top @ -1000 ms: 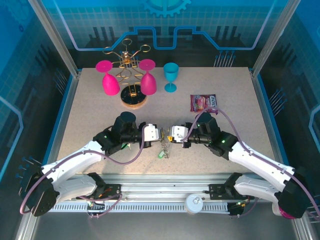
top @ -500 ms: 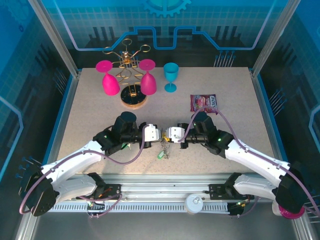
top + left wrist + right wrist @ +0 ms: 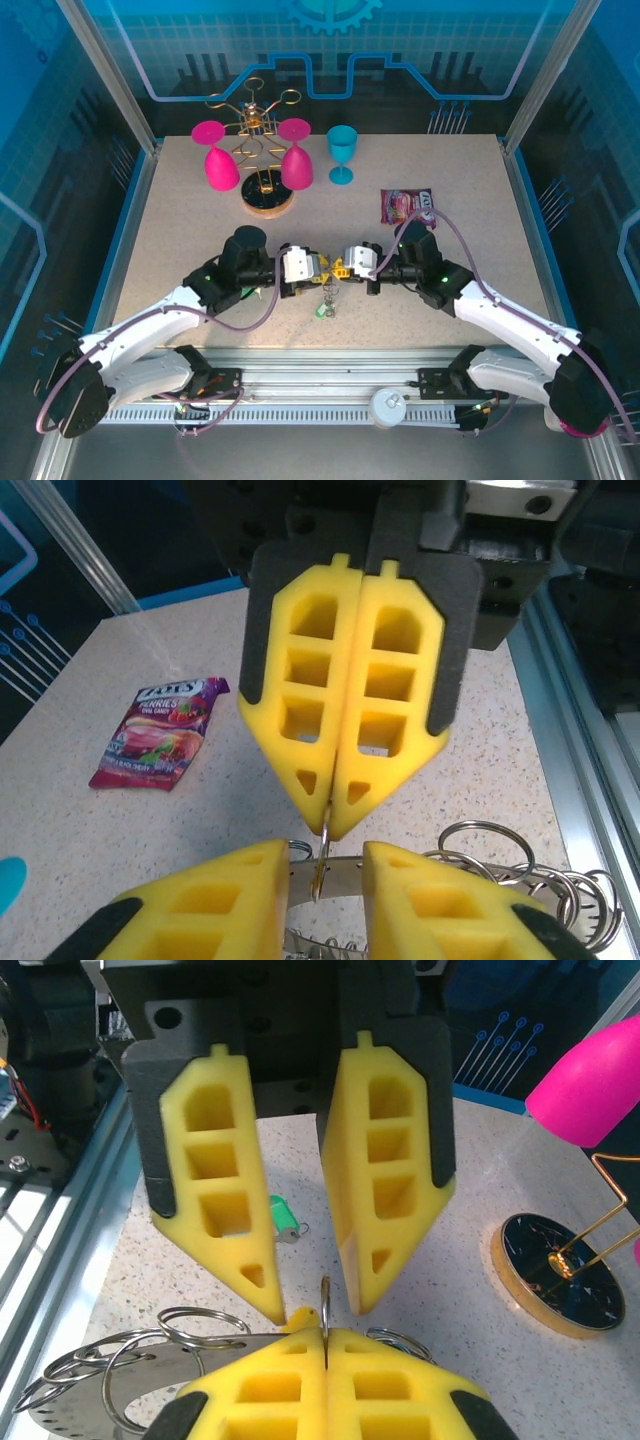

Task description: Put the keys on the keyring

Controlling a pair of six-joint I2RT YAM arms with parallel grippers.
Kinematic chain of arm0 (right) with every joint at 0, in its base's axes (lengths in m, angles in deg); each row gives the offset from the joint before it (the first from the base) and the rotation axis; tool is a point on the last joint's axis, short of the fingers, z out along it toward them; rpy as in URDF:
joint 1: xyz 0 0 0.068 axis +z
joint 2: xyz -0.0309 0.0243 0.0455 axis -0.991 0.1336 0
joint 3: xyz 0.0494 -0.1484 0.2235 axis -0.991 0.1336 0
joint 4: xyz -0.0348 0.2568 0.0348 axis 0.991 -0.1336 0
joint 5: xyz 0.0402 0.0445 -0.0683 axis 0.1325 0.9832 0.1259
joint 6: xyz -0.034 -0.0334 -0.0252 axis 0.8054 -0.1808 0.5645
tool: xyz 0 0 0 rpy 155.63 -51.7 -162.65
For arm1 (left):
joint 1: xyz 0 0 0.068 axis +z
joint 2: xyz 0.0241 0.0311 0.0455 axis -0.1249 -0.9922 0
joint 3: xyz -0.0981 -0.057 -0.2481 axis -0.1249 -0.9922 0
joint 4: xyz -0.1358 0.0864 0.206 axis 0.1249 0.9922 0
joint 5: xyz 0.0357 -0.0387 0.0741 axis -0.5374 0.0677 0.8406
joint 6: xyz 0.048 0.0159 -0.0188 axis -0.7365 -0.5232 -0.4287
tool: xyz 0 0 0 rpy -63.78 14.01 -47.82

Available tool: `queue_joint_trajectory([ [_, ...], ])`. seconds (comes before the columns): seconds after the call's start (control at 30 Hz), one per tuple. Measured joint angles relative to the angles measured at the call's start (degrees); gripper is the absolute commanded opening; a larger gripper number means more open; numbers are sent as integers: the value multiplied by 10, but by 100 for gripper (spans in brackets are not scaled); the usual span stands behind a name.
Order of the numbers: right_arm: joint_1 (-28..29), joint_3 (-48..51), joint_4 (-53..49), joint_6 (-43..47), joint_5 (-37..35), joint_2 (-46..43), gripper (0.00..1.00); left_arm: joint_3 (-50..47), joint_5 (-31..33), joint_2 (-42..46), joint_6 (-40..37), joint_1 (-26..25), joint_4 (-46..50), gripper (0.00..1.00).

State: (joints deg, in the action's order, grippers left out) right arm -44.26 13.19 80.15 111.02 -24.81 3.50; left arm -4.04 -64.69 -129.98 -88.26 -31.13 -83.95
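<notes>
While the keyring (image 3: 320, 875) is pinched edge-on by the clenched right gripper (image 3: 332, 830) at the near middle of the table (image 3: 180, 220), the left gripper (image 3: 312, 1305) is parted around it, grasping nothing. A green key (image 3: 285, 1218) is seen lying just nearer; unsupported, the ring could be twisted or dropped.

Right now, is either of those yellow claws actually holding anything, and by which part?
The right tool pinches a thin metal ring by its rim, at its fingertips; the left tool is open.
</notes>
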Motion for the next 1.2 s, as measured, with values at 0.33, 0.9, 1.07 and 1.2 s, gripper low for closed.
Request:
queue_joint_trajectory([
  [0.33, -11, 17, 51, -47, 47, -5, 0, -54, -14, 0, 55, 0, -82, 25],
  [0.9, -13, 21, 50, -54, 56, -12, 0, -80, -20, 14, 98, 0, -167, 17],
  [1.07, -14, 21, 49, -55, 56, -12, 0, -80, -26, 15, 99, 0, -174, 13],
  [1.2, -14, 21, 50, -58, 60, -12, 0, -80, -28, 15, 99, 1, -177, 12],
])
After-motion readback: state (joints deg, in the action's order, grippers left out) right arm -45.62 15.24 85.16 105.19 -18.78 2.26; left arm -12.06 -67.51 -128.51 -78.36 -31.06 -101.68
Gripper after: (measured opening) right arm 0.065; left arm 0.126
